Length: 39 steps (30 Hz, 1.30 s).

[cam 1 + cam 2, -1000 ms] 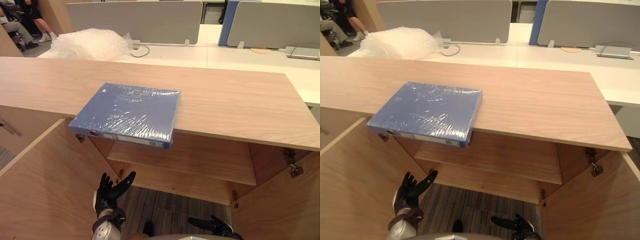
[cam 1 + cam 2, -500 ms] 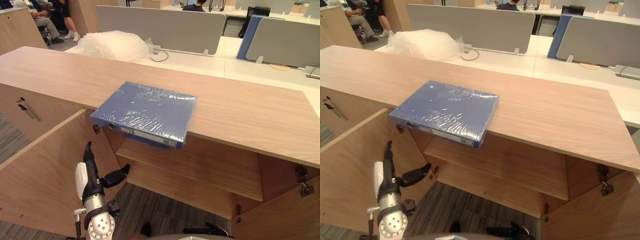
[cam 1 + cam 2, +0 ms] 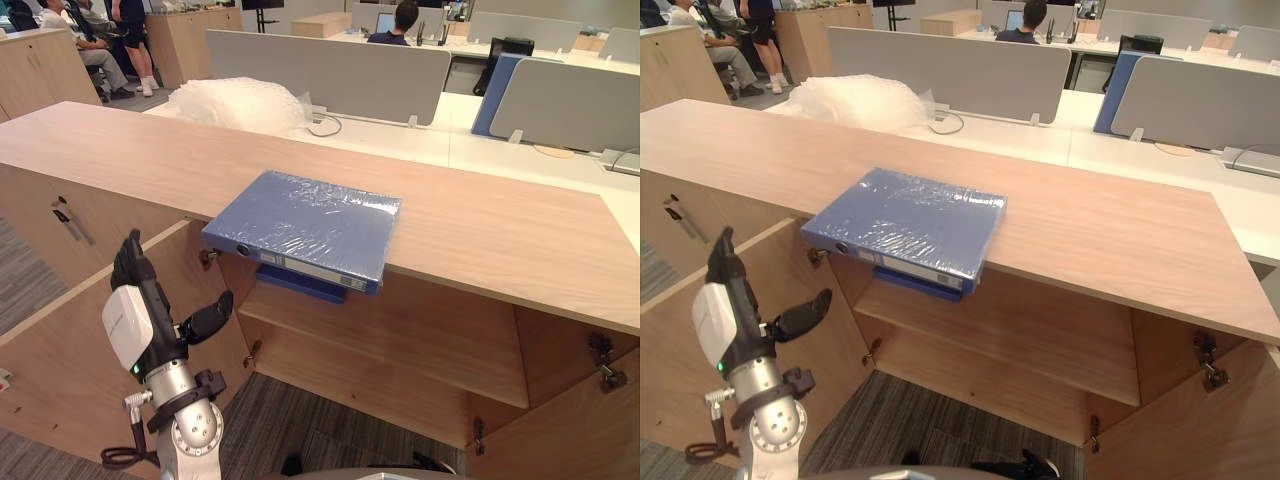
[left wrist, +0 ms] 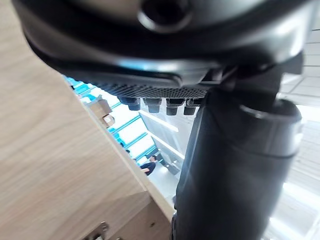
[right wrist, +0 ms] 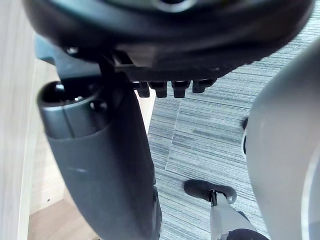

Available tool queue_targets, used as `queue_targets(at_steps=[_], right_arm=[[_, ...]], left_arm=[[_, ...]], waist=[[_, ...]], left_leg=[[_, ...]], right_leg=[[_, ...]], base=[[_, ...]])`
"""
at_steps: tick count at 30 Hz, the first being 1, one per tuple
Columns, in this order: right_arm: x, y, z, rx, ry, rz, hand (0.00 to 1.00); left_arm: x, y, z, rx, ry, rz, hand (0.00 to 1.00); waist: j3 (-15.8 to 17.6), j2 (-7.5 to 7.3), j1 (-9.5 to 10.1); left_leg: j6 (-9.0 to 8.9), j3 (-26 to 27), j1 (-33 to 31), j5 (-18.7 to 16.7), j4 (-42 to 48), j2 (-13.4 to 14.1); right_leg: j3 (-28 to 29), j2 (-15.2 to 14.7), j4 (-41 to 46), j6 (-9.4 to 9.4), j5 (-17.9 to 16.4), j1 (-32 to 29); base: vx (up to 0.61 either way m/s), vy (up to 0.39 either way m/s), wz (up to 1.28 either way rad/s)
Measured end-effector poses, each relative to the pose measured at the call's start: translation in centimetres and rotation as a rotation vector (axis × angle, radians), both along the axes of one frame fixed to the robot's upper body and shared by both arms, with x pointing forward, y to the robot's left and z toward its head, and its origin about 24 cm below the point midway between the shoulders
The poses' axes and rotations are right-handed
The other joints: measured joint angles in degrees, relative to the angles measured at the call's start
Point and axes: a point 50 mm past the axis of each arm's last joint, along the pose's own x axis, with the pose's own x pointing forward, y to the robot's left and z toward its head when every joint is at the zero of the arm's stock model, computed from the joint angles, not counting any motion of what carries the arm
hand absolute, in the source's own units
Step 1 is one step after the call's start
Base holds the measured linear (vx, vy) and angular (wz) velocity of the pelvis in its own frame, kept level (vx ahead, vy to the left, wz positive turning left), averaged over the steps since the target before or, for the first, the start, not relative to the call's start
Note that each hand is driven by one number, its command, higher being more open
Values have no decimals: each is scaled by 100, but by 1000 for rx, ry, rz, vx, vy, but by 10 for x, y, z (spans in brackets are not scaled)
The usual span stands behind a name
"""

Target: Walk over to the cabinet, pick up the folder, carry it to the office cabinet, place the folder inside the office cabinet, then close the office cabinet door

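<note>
A blue folder in clear wrap lies flat on the wooden cabinet top, its spine overhanging the front edge. Below it the office cabinet stands with both doors swung out, showing its inner shelf. A darker blue flat thing shows just under the top, beneath the folder. My left hand is raised in front of the left door, below and left of the folder, fingers straight up and thumb out, holding nothing. My right hand hangs low over the carpet, relaxed and empty.
The right door stands wide with its hinges exposed. A closed cabinet front with a handle is at the left. Behind the top are white desks, grey dividers, a heap of bubble wrap and seated people.
My left hand has risen from near the floor to the height of the left door's upper edge, fingers now pointing up. The camera has tilted up. The folder has not moved.
</note>
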Motion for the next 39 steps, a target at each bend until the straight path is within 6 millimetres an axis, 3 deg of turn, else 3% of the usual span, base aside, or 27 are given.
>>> queue_targets(at_steps=[12,20,26,39], right_arm=[[2,-10,1,-27,-19,1,100],[11,-10,3,-27,-39,6,100],[15,-7,3,-20,-49,10,100],[19,-8,4,-30,-61,37,100]], left_arm=[[11,3,15,227,-23,-136,100],[18,16,1,356,106,-222,100],[20,21,3,422,132,-259,100],[37,13,6,538,133,-363,100]], waist=[[-66,221,-85],[95,171,-93],[255,104,-95],[339,162,-138]], left_leg=[[-29,-24,23,2,-6,104],[-76,-39,35,-26,-7,129],[-93,-36,79,-57,-6,88],[-155,47,174,-125,-9,150]], right_leg=[[53,110,28,-101,-27,-5],[52,131,31,-94,-74,7],[67,88,30,-73,-85,56],[200,125,23,-71,-85,108]], base=[[-15,-14,0],[-10,-29,0],[0,0,0],[-20,-6,-4]])
